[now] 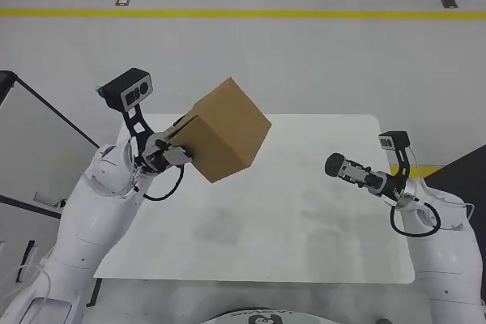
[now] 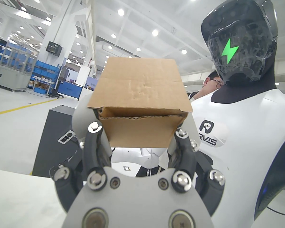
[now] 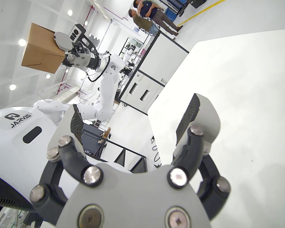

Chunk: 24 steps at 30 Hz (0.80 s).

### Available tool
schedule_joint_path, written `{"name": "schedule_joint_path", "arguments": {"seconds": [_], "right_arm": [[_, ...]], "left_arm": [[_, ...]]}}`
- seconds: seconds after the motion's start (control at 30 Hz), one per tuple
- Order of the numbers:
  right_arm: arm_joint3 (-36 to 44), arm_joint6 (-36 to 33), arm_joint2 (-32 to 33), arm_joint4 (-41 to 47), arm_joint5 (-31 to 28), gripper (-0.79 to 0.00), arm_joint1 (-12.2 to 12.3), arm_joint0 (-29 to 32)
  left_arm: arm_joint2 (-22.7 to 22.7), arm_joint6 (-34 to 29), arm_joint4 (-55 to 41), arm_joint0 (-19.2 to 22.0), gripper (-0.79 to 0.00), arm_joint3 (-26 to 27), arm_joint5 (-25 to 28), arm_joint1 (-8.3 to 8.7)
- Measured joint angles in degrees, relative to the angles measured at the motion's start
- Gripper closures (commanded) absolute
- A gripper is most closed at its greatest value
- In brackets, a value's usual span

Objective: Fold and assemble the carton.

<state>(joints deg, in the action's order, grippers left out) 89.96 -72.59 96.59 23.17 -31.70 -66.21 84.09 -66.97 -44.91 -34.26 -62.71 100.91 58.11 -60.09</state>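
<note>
White and flat, the tabletop (image 1: 308,243) lies closest, with its near edge by the robot. Over its right side hang the right jaws. They are open wide with nothing in between, and their dark ribbed fingers (image 3: 192,112) stand well apart above the white top. A bit farther off, on the left side, the left jaws are closed on the carton (image 1: 225,128) and hold it up in the air, off the tabletop. One grey finger (image 2: 82,122) presses on each side of the box, at the end nearest the wrist. The carton is brown cardboard, shaped like a box and tipped at a slant. It hangs above the far left part of the tabletop. From the left wrist you can see the end that faces the jaws, where a gap shows under one flap, so this end is not shut flat. Beside the tabletop on the left stands a cabinet (image 1: 32,146) with a dark frame. Farthest away is the pale floor (image 1: 348,57) with a yellow line (image 1: 243,14) across it.
</note>
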Motion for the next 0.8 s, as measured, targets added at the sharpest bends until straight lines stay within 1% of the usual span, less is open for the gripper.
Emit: {"name": "schedule_joint_path", "arguments": {"seconds": [0.07, 0.37, 0.57, 0.8], "right_arm": [[0.0, 0.0, 0.0, 0.0, 0.0, -0.785, 0.0, 0.0], [0.0, 0.0, 0.0, 0.0, 0.0, -0.785, 0.0, 0.0], [0.0, 0.0, 0.0, 0.0, 0.0, -0.785, 0.0, 0.0], [0.0, 0.0, 0.0, 0.0, 0.0, -0.785, 0.0, 0.0]], "left_arm": [[0.7, -1.4, -3.5, 0.5, 0.000, -0.3, -0.1, -0.23], [3.6, -1.4, -13.3, 1.7, 0.000, 0.0, -0.1, -0.68], [4.9, -1.5, -16.7, 2.2, 0.000, 0.0, -0.2, -0.45], [6.1, -2.1, -17.5, 3.1, 0.000, -0.8, -0.8, -0.09]]}}
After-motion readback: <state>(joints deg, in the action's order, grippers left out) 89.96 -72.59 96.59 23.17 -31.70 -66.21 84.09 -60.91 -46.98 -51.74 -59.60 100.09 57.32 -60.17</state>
